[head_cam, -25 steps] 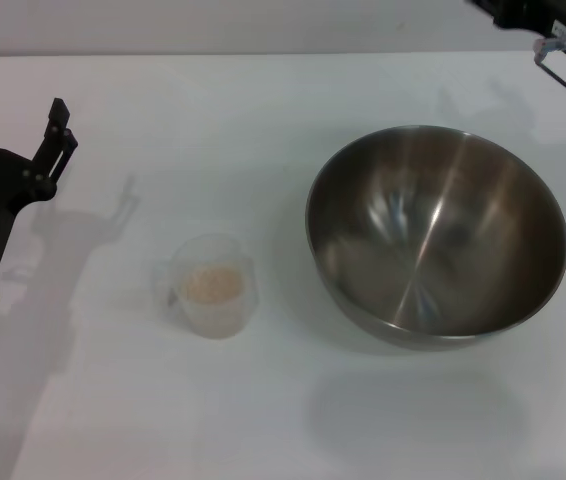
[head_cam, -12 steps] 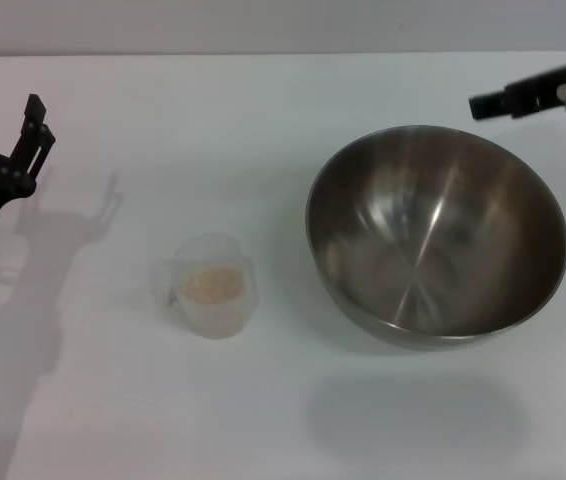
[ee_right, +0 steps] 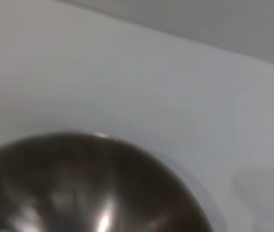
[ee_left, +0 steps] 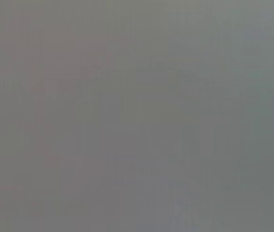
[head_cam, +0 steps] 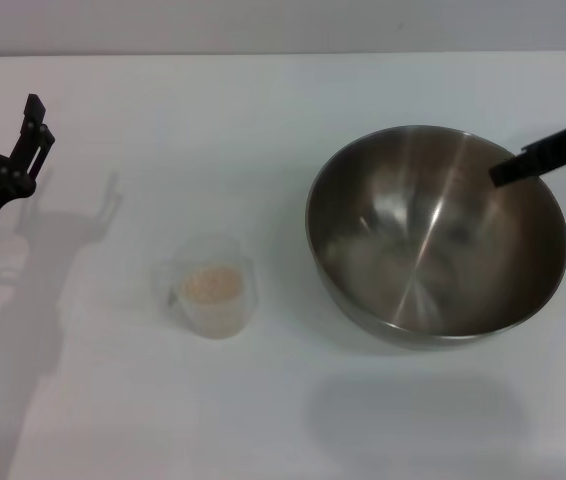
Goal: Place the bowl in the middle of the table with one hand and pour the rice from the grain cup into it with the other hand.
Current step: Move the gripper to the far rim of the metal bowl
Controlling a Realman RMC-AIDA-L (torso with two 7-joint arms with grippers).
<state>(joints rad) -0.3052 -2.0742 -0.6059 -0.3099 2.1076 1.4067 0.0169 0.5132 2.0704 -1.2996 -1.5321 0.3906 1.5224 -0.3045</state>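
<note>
The right tool (head_cam: 508,170) hangs over the far right rim of the bowl (head_cam: 433,240); its opening cannot be told, only one dark finger showing. The bowl sits right of centre on the tabletop (head_cam: 263,110). The grain cup (head_cam: 213,285), holding rice (head_cam: 210,283), stands between the bowl and the left tool (head_cam: 25,135), which idles at the left edge, open. Risk: a shallow rim grip may slip on polished steel, tipping the bowl.

One bowl (head_cam: 437,235), one grain cup (head_cam: 213,285), seemingly two hands.
</note>
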